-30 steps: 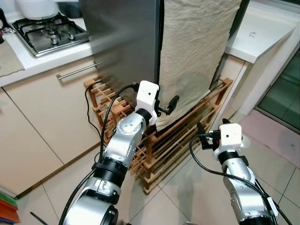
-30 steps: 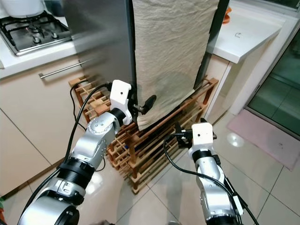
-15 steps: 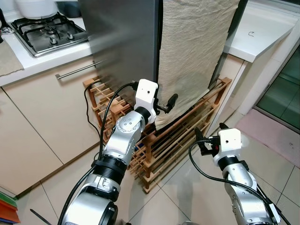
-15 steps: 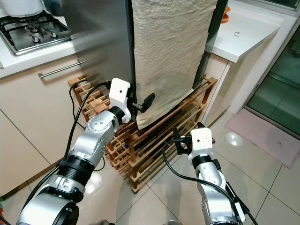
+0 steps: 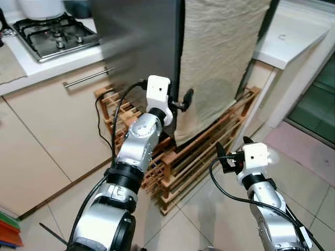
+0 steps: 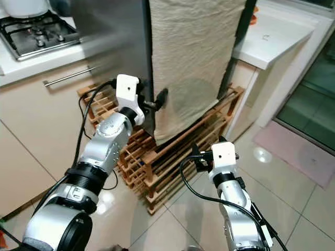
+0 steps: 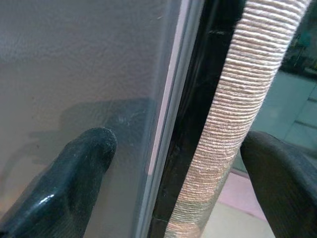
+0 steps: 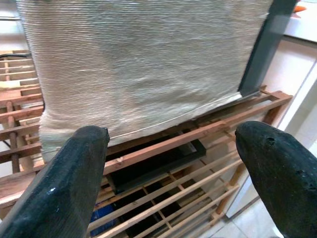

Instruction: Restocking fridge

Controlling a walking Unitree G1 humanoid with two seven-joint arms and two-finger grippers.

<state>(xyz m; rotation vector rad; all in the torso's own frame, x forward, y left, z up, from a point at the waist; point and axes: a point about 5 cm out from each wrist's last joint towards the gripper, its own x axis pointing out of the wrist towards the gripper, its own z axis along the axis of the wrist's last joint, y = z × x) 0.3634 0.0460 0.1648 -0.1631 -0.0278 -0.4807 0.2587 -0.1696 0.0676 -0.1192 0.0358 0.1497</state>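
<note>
The fridge (image 5: 138, 47) has a steel side, and a beige cloth (image 5: 222, 57) hangs over its door front. My left gripper (image 5: 182, 101) is open at the door's edge. In the left wrist view one finger (image 7: 74, 168) lies against the steel side, and the other finger (image 7: 282, 173) is past the cloth-covered door edge (image 7: 228, 119), so the jaws straddle that edge. My right gripper (image 5: 233, 150) hangs lower, open and holding nothing. It faces the cloth's lower hem (image 8: 138, 74) and the wooden rack (image 8: 188, 144).
The fridge stands on a low wooden slat rack (image 5: 204, 144). A gas hob (image 5: 52, 31) on a white counter and a drawer handle (image 5: 86, 77) lie to the left. A white counter (image 5: 293, 36) is at the right, with tiled floor and a pink mat (image 5: 309, 151) below.
My left gripper has risen a little along the fridge door's edge. My right gripper has barely moved.
</note>
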